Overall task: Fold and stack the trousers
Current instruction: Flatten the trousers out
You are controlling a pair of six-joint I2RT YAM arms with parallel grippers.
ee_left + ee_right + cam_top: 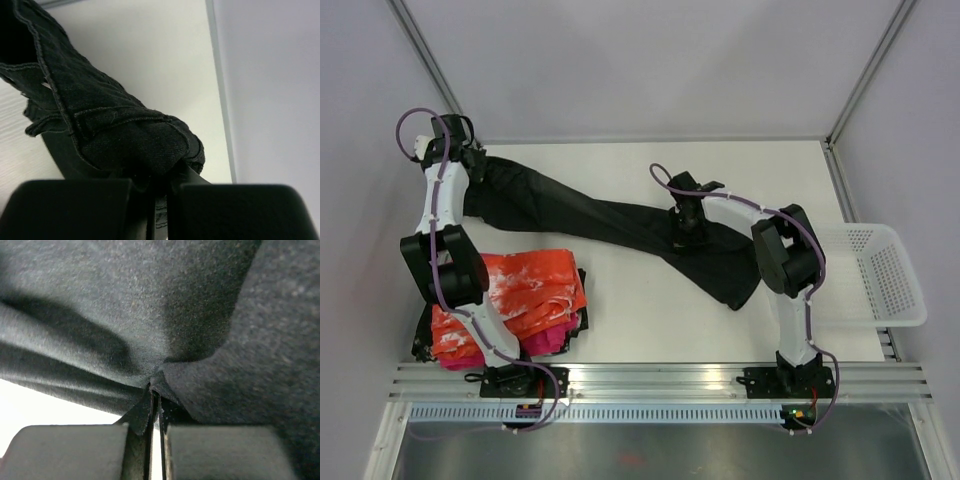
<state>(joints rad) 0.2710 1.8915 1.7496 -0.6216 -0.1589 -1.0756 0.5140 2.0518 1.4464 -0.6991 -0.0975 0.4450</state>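
Pinching trousers (605, 218), left tool (159, 187) closed, right tool (156, 402) closed

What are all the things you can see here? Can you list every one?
trousers: one, black, stretched across the table from far left to middle right
mottled garment: one, orange and white, top of the pile at near left
pink garment: one, magenta-pink, peeking out under the mottled one
basket: one, white, at the table's right edge
table: one, white, under everything
left end effector: one, black, far left, shut on the trousers
right end effector: one, black, middle right, shut on the trousers
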